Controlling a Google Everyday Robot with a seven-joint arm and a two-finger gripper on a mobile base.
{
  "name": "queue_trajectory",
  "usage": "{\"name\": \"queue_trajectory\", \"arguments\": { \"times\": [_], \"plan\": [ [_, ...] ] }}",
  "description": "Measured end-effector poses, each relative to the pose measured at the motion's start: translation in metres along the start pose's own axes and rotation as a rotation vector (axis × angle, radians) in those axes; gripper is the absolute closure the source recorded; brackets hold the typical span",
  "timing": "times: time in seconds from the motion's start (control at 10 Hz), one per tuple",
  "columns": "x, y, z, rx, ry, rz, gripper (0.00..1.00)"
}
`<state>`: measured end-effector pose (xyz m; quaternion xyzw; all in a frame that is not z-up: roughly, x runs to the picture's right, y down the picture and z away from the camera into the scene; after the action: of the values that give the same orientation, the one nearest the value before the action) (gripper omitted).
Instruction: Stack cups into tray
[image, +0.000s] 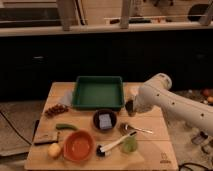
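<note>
The dark-green tray (98, 93) lies at the back middle of the wooden table. A pale translucent green cup (130, 144) stands near the front edge, right of the orange bowl. A small grey metallic thing (125, 128), possibly the dark grey cup, sits just below the gripper, right of the black bowl. My gripper (130, 108) hangs at the end of the white arm coming in from the right. It is well above the table, just off the tray's front right corner. I cannot tell whether it holds anything.
A black bowl (104, 120) with a bluish item stands in front of the tray. An orange bowl (78, 145), a lemon (54, 149), a green pod (66, 127), grapes (56, 109) and a white-handled brush (112, 145) lie around it. A thin metal handle (144, 131) points right.
</note>
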<state>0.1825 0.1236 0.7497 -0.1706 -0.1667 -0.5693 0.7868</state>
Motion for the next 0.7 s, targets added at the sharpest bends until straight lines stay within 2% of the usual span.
{"name": "queue_trajectory", "arguments": {
  "times": [0.2,0.7],
  "plan": [
    [-0.015,-0.001,-0.011,0.013,-0.028,-0.047,1.00],
    [-0.063,0.013,-0.037,0.043,-0.101,-0.169,1.00]
  ]
}}
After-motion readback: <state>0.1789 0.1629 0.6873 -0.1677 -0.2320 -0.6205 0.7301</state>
